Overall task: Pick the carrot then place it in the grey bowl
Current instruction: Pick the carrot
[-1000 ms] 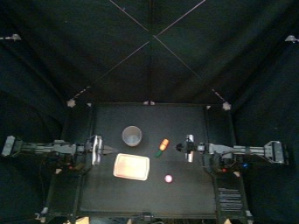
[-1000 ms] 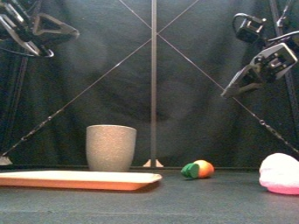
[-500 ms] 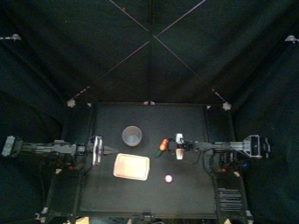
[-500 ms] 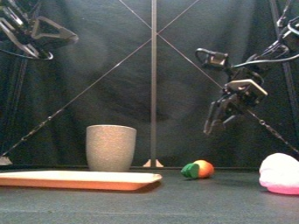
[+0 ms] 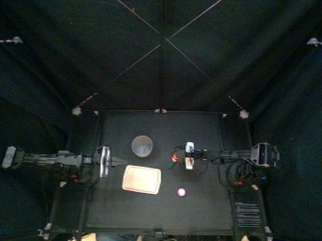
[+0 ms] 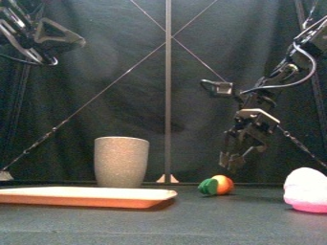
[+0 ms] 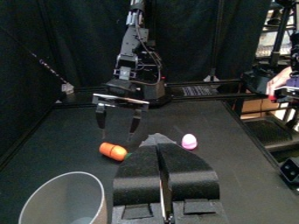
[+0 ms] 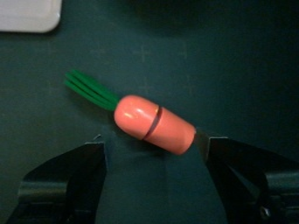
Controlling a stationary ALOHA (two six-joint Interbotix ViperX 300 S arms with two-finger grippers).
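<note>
Right wrist view, carrot (image 8: 152, 124) lying below right tool (image 8: 156, 143), framed between its wide-spread jaws, untouched.

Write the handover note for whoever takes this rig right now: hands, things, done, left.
Right hand: open, low over the carrot, one jaw on each side of it, not closed on it.
Left hand: shut, idle at the table's left side.
Carrot lies on the table, right of the grey bowl. The bowl stands upright behind the pink tray.
Done: approach only; carrot not yet gripped.
Left: lower, close on the carrot, lift, carry it over the bowl, release.
</note>
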